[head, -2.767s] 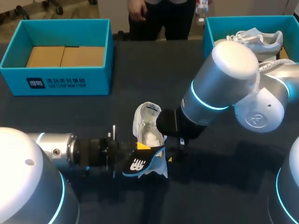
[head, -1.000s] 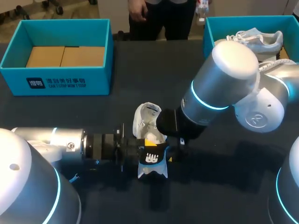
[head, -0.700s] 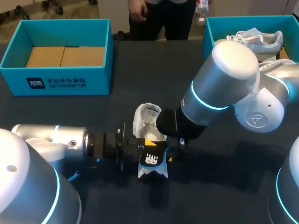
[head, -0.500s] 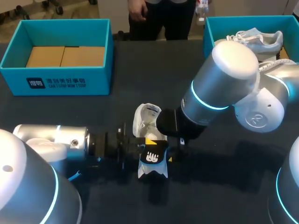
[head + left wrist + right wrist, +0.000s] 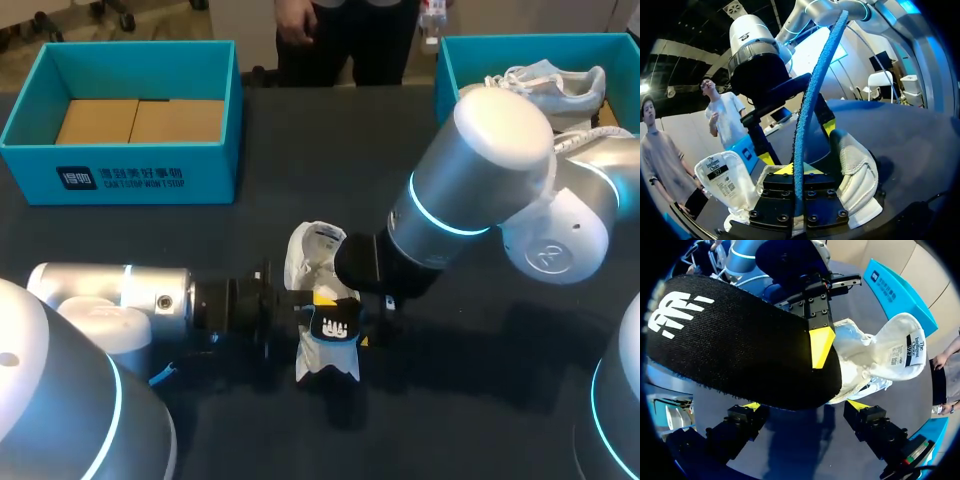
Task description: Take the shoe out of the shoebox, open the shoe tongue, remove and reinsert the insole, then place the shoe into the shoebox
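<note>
One shoe [image 5: 316,262] lying at middle of table [image 5: 470,400], tongue [image 5: 322,235] standing up. Left jaws gripping insole [image 5: 333,324] by edge, holding it over shoe for reinserting. Right jaws gaping beside shoe, likely for bracing it.

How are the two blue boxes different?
The left teal cardboard box is empty, its brown floor bare; the right teal cardboard box holds a white sneaker. The left box shows whole; my right arm hides part of the right. Both are open-topped.
</note>
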Motion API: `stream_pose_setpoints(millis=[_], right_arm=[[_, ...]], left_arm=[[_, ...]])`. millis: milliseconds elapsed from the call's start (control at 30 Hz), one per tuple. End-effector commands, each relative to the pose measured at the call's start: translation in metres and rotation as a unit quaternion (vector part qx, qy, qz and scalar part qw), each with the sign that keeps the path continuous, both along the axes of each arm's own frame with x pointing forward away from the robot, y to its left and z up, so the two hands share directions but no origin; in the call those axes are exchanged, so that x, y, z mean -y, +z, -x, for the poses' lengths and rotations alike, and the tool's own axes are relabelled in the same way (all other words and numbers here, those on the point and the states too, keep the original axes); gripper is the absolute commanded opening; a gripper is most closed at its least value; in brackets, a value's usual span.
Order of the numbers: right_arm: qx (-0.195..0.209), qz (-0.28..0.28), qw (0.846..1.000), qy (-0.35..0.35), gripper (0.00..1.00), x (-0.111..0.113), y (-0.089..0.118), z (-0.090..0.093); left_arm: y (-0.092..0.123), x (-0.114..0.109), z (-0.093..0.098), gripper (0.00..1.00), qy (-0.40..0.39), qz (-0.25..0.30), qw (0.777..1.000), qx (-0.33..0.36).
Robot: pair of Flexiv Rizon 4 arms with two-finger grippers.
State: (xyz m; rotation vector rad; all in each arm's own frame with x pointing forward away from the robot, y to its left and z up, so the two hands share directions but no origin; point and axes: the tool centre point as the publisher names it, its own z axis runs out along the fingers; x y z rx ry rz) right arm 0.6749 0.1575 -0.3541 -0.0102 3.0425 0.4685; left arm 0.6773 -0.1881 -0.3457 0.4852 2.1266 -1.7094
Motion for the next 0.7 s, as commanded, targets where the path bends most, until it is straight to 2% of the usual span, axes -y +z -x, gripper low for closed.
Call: stream_pose_setpoints(millis=[33,133,267,333,433,567,633,667,700], right_arm=[[0.001,0.000,1.000,0.000,1.00,0.000,-0.001,0.001],[0.001,0.000,1.000,0.000,1.00,0.000,-0.001,0.001],[0.001,0.000,1.000,0.000,1.00,0.000,-0.001,0.001],[0.001,0.000,1.000,0.000,1.00,0.000,-0.001,0.001],[0.001,0.000,1.000,0.000,1.00,0.000,-0.001,0.001],[0.001,0.000,1.000,0.000,1.00,0.000,-0.001,0.001],[0.001,0.000,1.000,0.000,1.00,0.000,-0.001,0.001],[0.001,0.000,1.000,0.000,1.00,0.000,-0.001,0.001],[0.001,0.000,1.000,0.000,1.00,0.000,-0.001,0.001]], left_arm=[[0.008,-0.004,0.005,0.33,-0.001,0.004,1.000,0.003],[0.013,-0.005,0.007,0.41,-0.002,0.005,1.000,0.007],[0.022,-0.003,0.011,0.35,-0.004,0.007,1.000,0.020],[0.026,-0.001,0.012,0.36,-0.002,0.007,1.000,0.028],[0.033,0.004,0.016,0.22,-0.003,0.004,0.999,0.042],[0.040,0.007,0.021,0.25,-0.009,0.011,0.999,0.052],[0.041,0.008,0.022,0.19,-0.012,0.013,0.998,0.052],[0.040,0.009,0.022,0.00,-0.015,0.011,0.998,0.056],[0.040,0.010,0.022,0.00,-0.018,0.009,0.998,0.061]])
